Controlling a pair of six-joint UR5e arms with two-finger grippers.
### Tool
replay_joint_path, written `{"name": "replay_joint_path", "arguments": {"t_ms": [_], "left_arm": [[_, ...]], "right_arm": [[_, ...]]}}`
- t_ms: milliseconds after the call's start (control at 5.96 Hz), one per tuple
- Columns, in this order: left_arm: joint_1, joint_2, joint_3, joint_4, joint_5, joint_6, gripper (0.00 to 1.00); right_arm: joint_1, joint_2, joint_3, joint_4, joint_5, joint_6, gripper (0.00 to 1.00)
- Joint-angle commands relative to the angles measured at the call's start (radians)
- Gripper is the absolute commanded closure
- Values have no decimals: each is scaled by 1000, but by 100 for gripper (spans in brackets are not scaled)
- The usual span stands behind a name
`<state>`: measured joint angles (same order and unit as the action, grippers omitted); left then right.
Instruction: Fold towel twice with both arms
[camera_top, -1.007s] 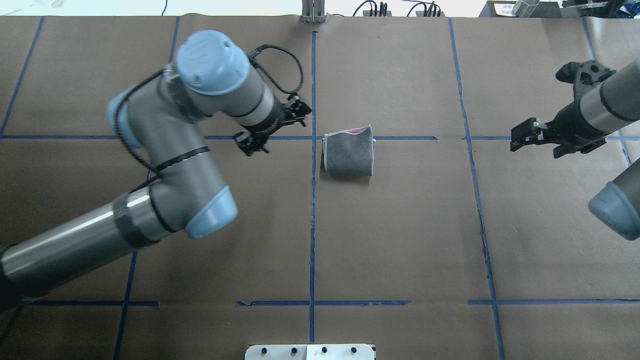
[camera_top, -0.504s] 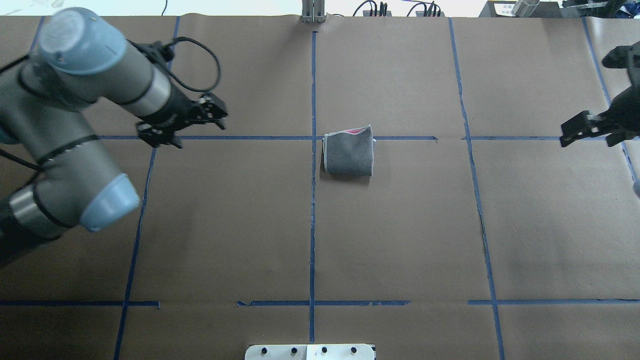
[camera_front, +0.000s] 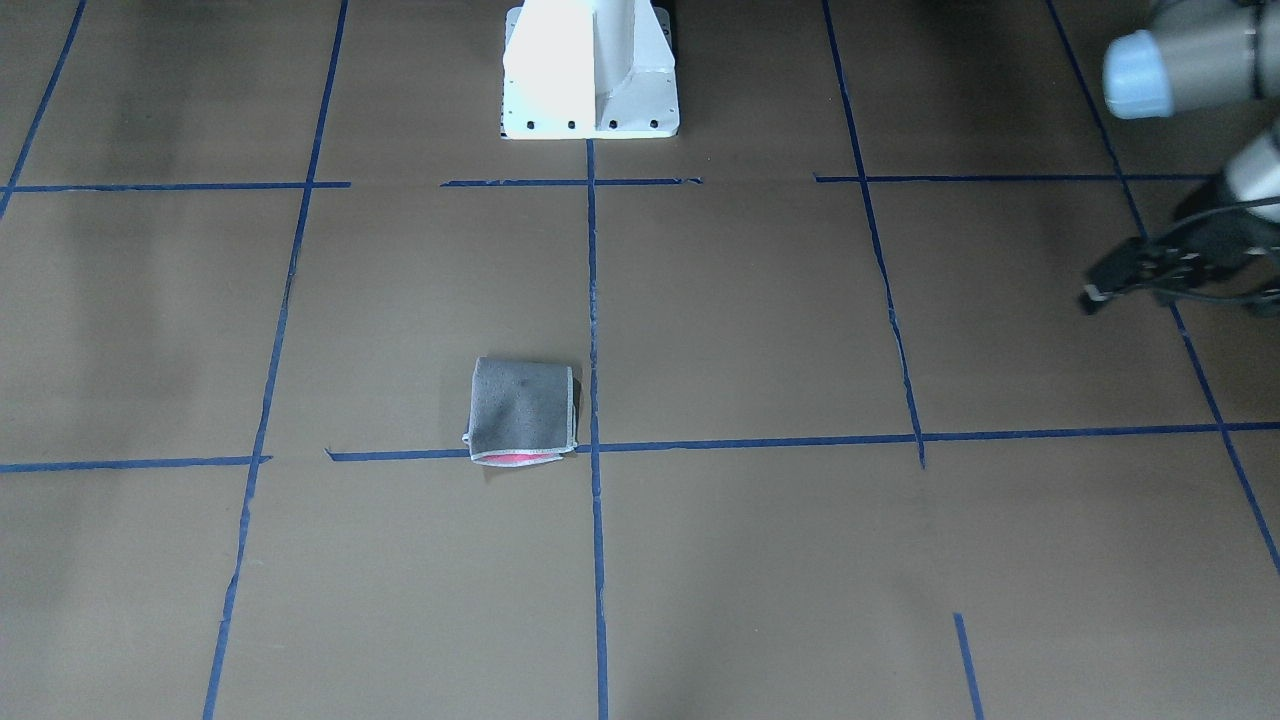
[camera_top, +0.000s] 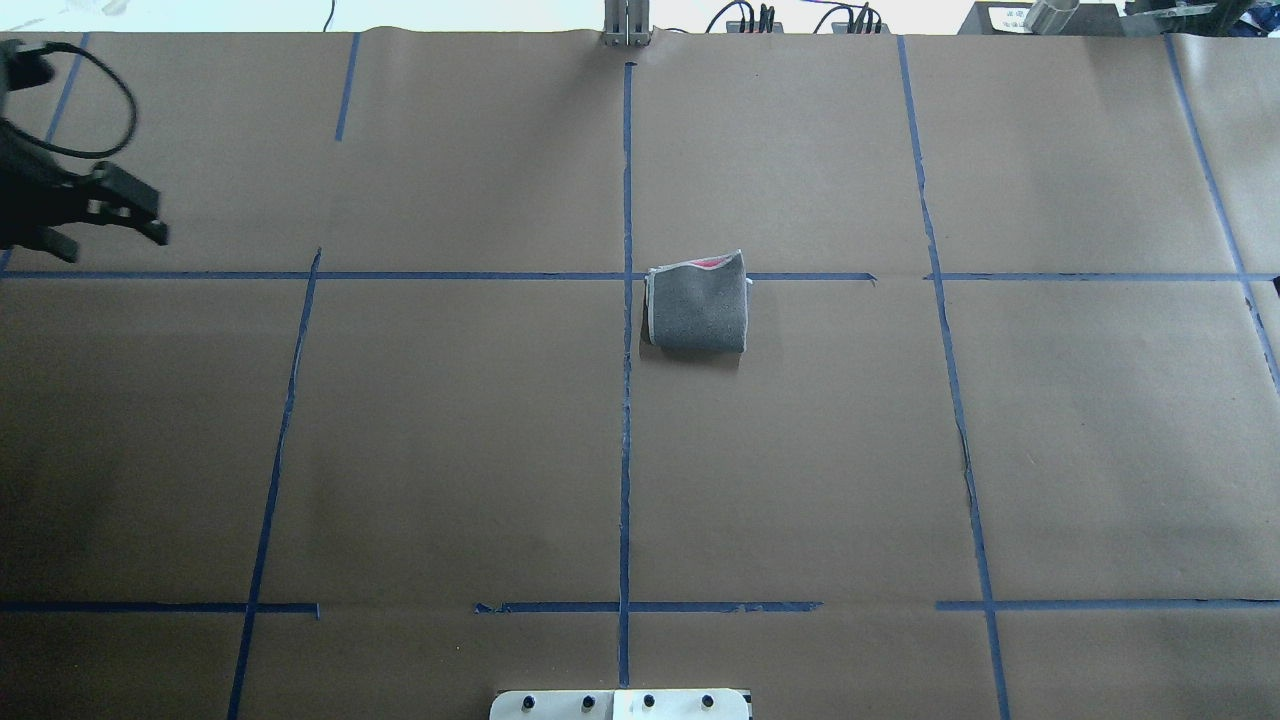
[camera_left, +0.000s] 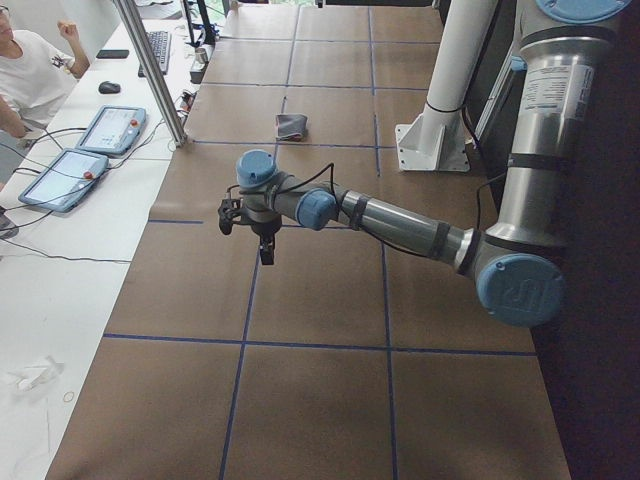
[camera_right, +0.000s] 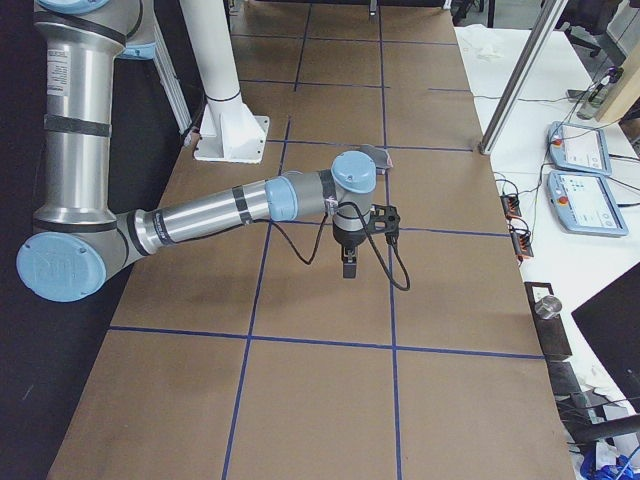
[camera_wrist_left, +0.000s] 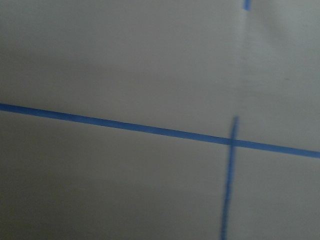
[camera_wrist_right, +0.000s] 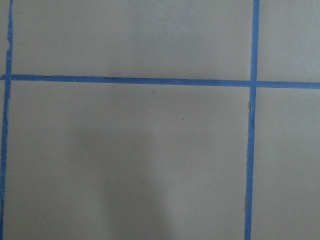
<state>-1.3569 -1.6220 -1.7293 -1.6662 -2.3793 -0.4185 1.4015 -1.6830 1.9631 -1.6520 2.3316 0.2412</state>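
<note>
The towel (camera_top: 697, 312) lies folded into a small square at the table's middle, grey face up, with a sliver of pink-red along its far edge. It also shows in the front-facing view (camera_front: 523, 410) and far off in the left view (camera_left: 291, 125). My left gripper (camera_top: 90, 220) is at the table's far left edge, well away from the towel, open and empty; it also shows in the front-facing view (camera_front: 1180, 275). My right gripper (camera_right: 365, 235) shows only in the right side view, far from the towel; it is open and empty. Both wrist views show only paper and tape.
Brown paper with a blue tape grid (camera_top: 625, 400) covers the table. The white pedestal base (camera_front: 590, 70) stands at the robot's side. A metal post (camera_top: 625, 25) and cables sit at the far edge. A person (camera_left: 30, 70) and tablets (camera_left: 110, 130) are beyond the table.
Both arms have swung outward from the towel. The left gripper went to the far left edge, and the right arm left the overhead view. The towel has not moved.
</note>
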Motion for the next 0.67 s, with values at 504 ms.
{"name": "replay_joint_path", "arguments": {"t_ms": [504], "left_arm": [[-221, 54, 275, 6, -20, 506, 0]], "right_arm": [[166, -90, -125, 6, 74, -238, 0]]}}
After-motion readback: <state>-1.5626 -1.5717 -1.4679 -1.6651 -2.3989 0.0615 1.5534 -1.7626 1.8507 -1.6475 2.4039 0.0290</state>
